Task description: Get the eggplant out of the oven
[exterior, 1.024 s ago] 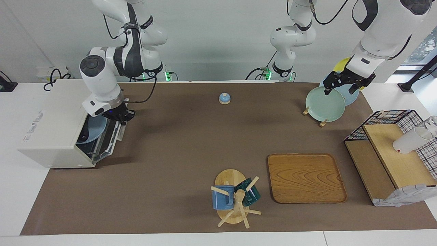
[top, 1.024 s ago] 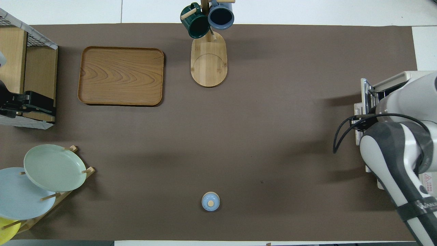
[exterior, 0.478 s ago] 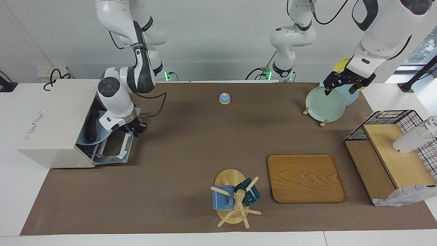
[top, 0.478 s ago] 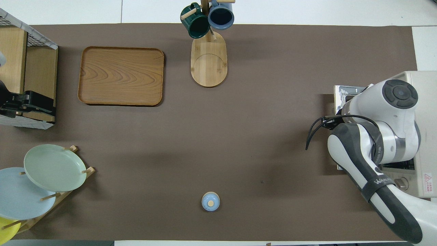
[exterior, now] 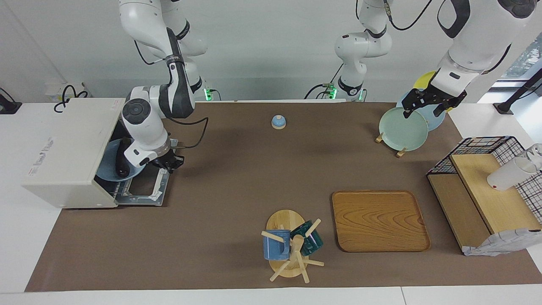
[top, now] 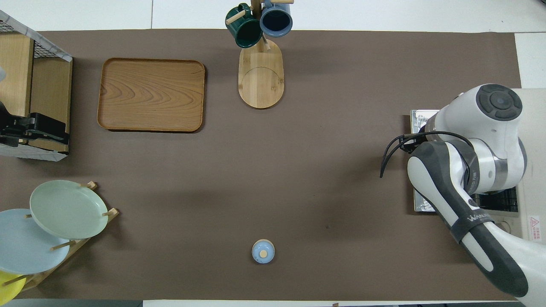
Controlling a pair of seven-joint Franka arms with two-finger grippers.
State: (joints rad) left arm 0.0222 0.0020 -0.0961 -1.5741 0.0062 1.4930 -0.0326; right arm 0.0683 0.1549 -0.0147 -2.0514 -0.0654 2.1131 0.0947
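The cream-white oven [exterior: 63, 144] stands at the right arm's end of the table, and its door [exterior: 144, 188] lies dropped open flat on the mat. Inside, the dark eggplant [exterior: 122, 163] lies on a pale blue plate [exterior: 108, 163] on the rack. My right gripper [exterior: 168, 163] is low at the door's outer edge, shut on its handle. In the overhead view the right arm covers the oven's [top: 531, 140] opening, so the eggplant is hidden there. My left gripper [exterior: 425, 105] waits, open and empty, up over the plate rack.
A small blue knobbed lid [exterior: 278, 122] sits mid-table near the robots. A mug tree [exterior: 292, 248] and a wooden tray [exterior: 380, 220] lie farther out. A plate rack [exterior: 402, 129] and a wire basket shelf [exterior: 487, 186] stand at the left arm's end.
My right gripper has swung the oven door down from nearly shut to flat open, moving away from the oven. The plate and eggplant have come more fully into view. The left arm has not moved.
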